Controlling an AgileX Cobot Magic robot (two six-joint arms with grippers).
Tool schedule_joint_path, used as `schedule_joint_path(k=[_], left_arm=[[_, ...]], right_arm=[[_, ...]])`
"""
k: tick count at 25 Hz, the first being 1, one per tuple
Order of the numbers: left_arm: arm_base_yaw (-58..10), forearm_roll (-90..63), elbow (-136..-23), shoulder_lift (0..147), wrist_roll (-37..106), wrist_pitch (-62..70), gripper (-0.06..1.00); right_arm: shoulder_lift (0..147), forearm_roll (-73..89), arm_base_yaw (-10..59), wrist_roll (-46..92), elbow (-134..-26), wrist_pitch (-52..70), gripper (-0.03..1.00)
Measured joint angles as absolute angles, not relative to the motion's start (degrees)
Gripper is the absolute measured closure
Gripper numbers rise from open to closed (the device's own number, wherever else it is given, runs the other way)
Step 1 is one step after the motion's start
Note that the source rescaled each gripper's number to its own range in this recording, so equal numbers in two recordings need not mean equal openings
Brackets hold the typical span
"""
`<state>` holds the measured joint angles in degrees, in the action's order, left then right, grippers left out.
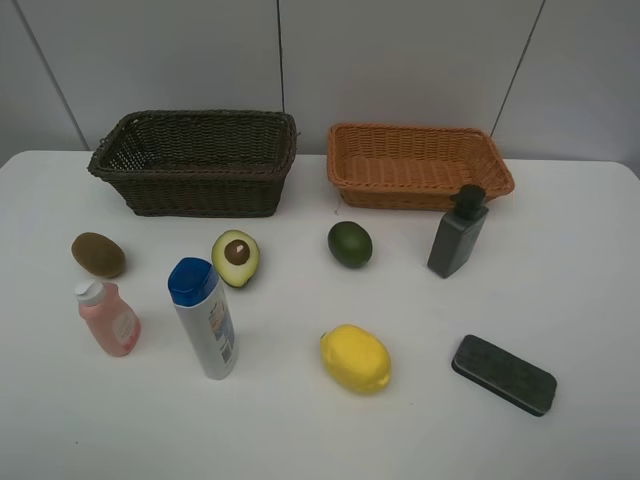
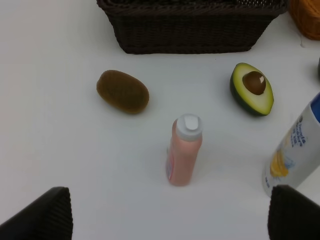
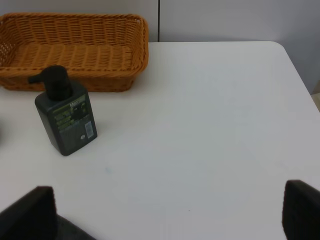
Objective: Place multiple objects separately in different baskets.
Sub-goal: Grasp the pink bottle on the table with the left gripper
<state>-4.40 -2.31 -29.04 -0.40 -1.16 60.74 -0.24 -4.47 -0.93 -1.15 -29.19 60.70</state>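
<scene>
On the white table stand a dark brown-black basket and an orange-tan basket, both empty. In front lie a brown kiwi, a halved avocado, a green lime-like fruit and a yellow lemon. A pink bottle, a white blue-capped bottle and a dark grey pump bottle stand upright. A dark slab lies flat. My left gripper is open short of the pink bottle. My right gripper is open, well short of the pump bottle. Neither gripper shows in the exterior view.
A grey panelled wall stands behind the baskets. The table's right edge and rounded far corner show in the right wrist view. The kiwi, avocado and dark basket show in the left wrist view.
</scene>
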Motion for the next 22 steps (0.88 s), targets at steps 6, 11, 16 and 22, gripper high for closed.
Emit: schedule_joint_path(k=[6, 11, 16, 22], left_arm=[[-4.4, -2.31, -29.04, -0.4, -1.16, 60.74, -0.06], [-4.4, -2.31, -29.04, -0.4, -1.16, 60.74, -0.06], [-4.4, -2.31, -30.07, 4.45, -1.82, 60.91, -0.06], [-4.4, -2.42, -34.55, 23.47, -2.85, 60.75, -0.06]], right_arm=[[-0.24, -4.47, -0.82, -1.15, -29.19, 60.7, -0.01], [-0.24, -4.47, -0.2, -1.15, -29.19, 60.7, -0.01], [-0.24, -4.47, -0.2, -1.15, -29.19, 60.7, -0.01], [-0.24, -4.47, -0.2, -1.15, -29.19, 60.7, -0.01]])
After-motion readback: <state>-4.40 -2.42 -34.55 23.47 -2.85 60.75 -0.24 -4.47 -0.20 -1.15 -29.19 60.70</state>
